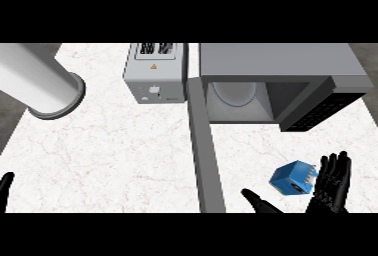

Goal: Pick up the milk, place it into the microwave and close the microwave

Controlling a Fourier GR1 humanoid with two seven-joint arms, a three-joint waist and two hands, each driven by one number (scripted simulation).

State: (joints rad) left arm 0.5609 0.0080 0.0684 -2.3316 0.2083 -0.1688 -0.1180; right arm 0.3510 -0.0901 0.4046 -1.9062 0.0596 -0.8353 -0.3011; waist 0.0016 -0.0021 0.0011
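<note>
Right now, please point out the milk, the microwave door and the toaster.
milk (293, 179), head view, on its blue top face.
microwave door (206, 150), head view, on the open door's grey edge.
toaster (153, 75), head view, on its grey top.

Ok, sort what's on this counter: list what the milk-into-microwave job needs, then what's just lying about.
Needed for the job:
- milk carton, blue, on the counter
- microwave, its door swung open
- right robot hand, open beside the carton

Just lying about:
- toaster
- white cylinder at the far left
- left robot hand, resting at the left edge
</note>
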